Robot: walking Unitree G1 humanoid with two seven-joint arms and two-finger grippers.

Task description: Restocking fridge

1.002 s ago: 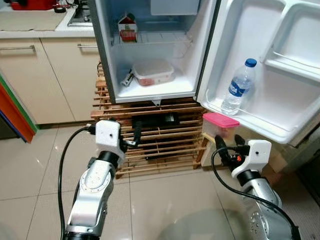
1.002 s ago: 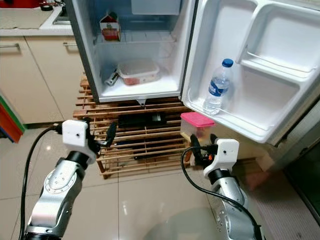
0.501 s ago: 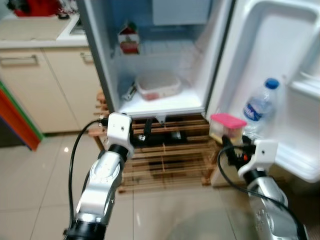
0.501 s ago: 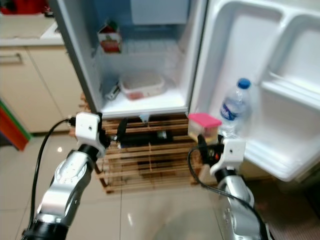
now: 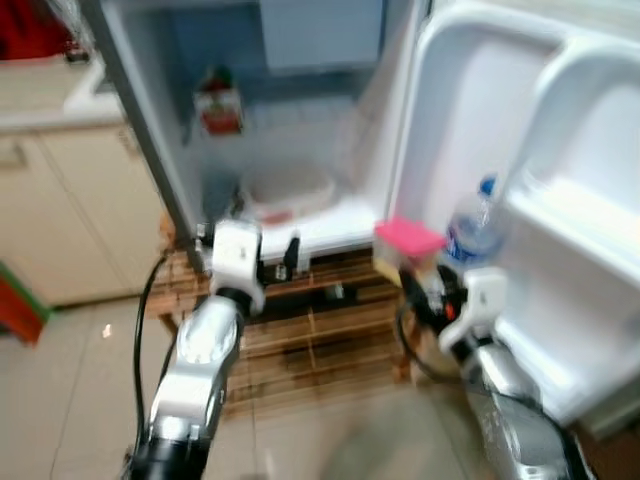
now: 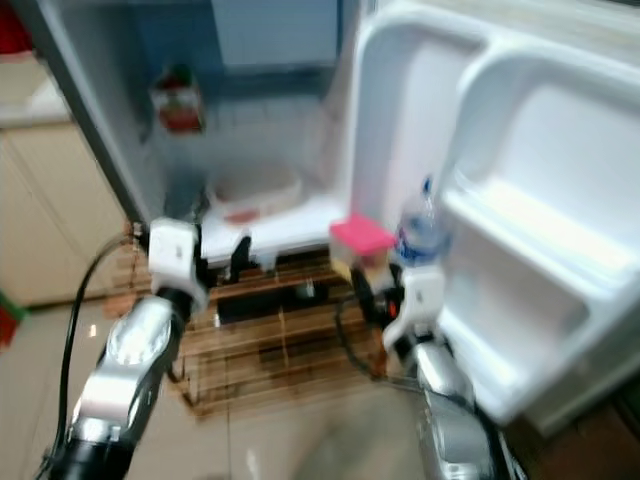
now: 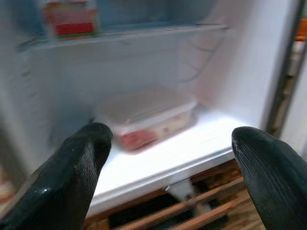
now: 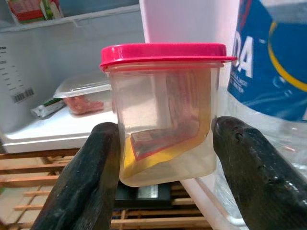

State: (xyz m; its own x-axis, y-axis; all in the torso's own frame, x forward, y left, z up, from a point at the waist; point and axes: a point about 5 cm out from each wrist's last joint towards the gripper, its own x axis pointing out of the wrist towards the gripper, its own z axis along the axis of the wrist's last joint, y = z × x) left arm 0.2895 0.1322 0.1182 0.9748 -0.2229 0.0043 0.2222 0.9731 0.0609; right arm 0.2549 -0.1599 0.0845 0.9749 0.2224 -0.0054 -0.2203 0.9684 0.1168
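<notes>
My right gripper (image 8: 168, 130) is shut on a clear tub with a pink lid (image 8: 163, 120), one black finger on each side. I hold the tub (image 5: 408, 250) upright, just in front of the open fridge's lower edge and beside the water bottle (image 5: 475, 228) in the door shelf. The left gripper (image 7: 172, 143) is open and holds nothing; it faces the fridge's bottom shelf (image 7: 192, 151). On that shelf lies a flat clear box with red contents (image 7: 148, 115). A red and white carton (image 5: 220, 105) stands on the wire shelf above. Both eye views are blurred.
The fridge door (image 5: 570, 200) stands wide open on the right. A slatted wooden rack (image 5: 320, 330) carries the fridge, with a dark flat object inside it. Beige kitchen cabinets (image 5: 60, 200) are at the left, and tiled floor lies below.
The camera has come closer to the fridge and the picture has blurred. Both grippers now sit nearer the fridge opening. The pink-lidded tub is still held.
</notes>
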